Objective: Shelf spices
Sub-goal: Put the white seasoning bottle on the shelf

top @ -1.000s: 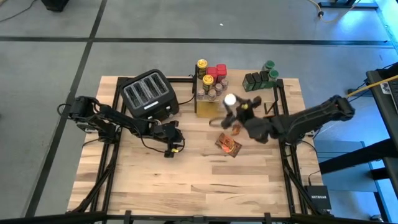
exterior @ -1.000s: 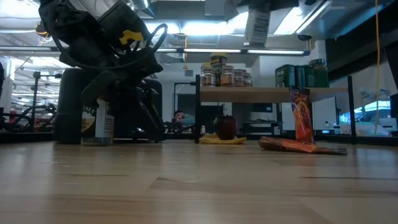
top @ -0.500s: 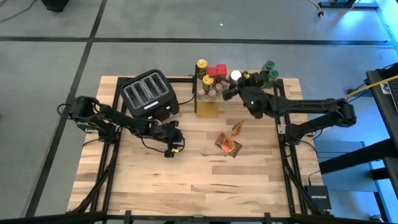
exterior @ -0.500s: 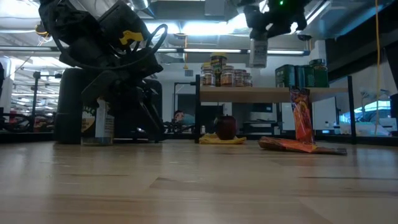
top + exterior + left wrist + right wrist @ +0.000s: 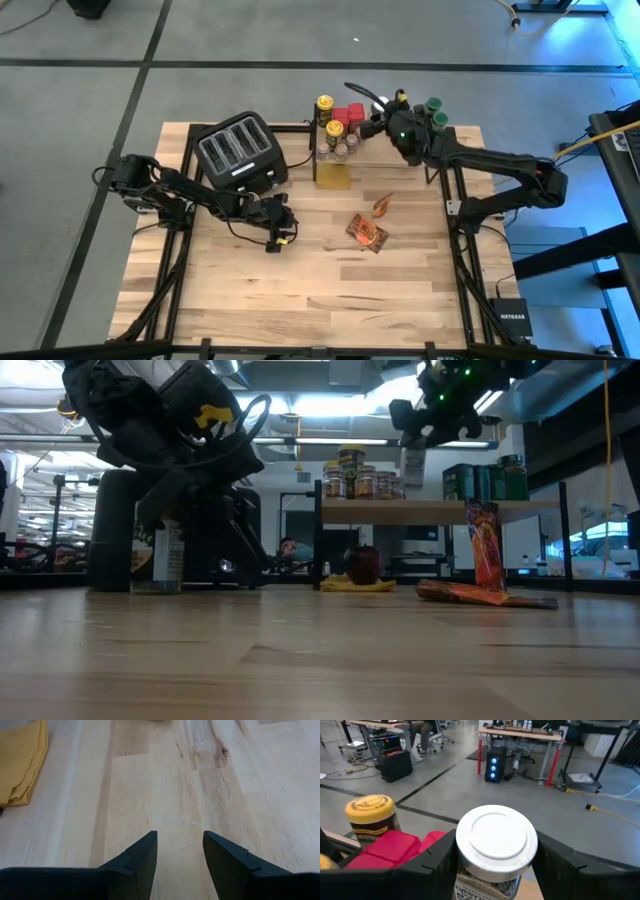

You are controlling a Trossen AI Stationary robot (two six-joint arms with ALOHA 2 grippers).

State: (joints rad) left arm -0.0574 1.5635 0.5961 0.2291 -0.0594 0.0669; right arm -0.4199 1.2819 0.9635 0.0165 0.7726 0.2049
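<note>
Hovering over shelf (image 5: 385, 150) at table's 12 o'clock, right gripper (image 5: 385, 124) pinches white-lidded jar (image 5: 491, 845) between fingers. Risk, biggest first: release too high, jar topples into crowded yellow-lidded (image 5: 371, 816) and red-lidded jars (image 5: 395, 846) at its 9 o'clock. Smaller: jar set near plank edge rolls off. Left gripper (image 5: 179, 855) idles near table centre, fingers spread, empty. Foil packets (image 5: 367, 232) lie on table, unshelved.

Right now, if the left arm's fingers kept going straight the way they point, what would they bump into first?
Probably just the bare wooden tabletop. The left gripper points at open planks with nothing between its open fingers; the yellow cloth lies off to one side, likely missed.
</note>
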